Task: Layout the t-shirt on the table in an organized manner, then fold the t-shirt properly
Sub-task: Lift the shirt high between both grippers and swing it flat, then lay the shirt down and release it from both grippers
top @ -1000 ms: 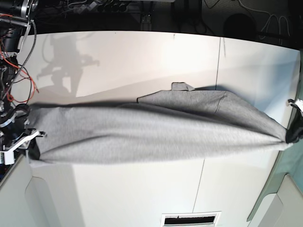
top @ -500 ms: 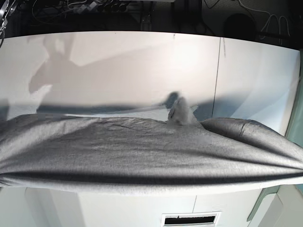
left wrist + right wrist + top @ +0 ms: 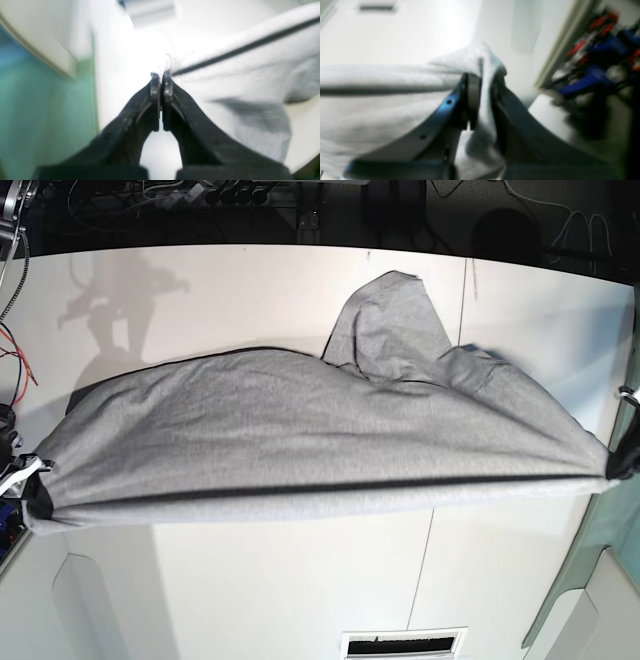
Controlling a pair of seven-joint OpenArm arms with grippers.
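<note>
The grey t-shirt (image 3: 300, 440) is stretched wide across the white table (image 3: 250, 290) in the base view, with one sleeve (image 3: 390, 320) flung toward the far edge. No lettering shows. My left gripper (image 3: 622, 465) at the right edge is shut on one end of the t-shirt; in the left wrist view its jaws (image 3: 161, 82) are closed on the shirt's edge (image 3: 237, 75). My right gripper (image 3: 35, 490) at the left edge is shut on the other end; in the right wrist view its jaws (image 3: 483, 92) pinch bunched cloth (image 3: 382, 100).
A thin dark seam (image 3: 460, 300) runs across the table on the right. A vent-like slot (image 3: 403, 644) sits at the near edge. Cables and dark gear (image 3: 200, 200) lie beyond the far edge. A green surface (image 3: 600, 570) lies off the right side.
The shirt was swung up toward the camera and has come back down over the table. The sleeve has flipped out toward the far edge. Both grippers keep their hold.
</note>
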